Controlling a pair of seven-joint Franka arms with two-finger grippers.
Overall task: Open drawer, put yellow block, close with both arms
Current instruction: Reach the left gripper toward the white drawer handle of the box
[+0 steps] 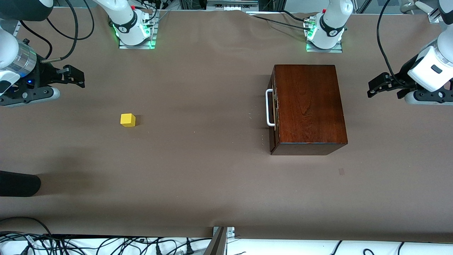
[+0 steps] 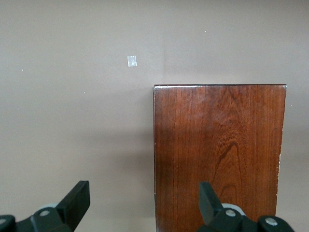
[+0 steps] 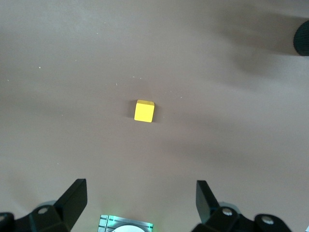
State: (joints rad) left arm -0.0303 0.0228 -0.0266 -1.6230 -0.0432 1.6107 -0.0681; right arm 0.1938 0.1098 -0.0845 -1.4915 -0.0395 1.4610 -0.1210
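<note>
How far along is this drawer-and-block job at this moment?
Nothing looks done yet. The drawer is shut in its wooden box, and the yellow block sits on the table toward the right arm's end. The left gripper and right gripper wait open, holding nothing. Opening, loading and closing all remain.

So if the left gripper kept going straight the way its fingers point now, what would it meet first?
Probably the wooden box: the left gripper, fingers open, looks straight down with one finger over the box's top and the other over bare table. How far above it hangs is unclear.
</note>
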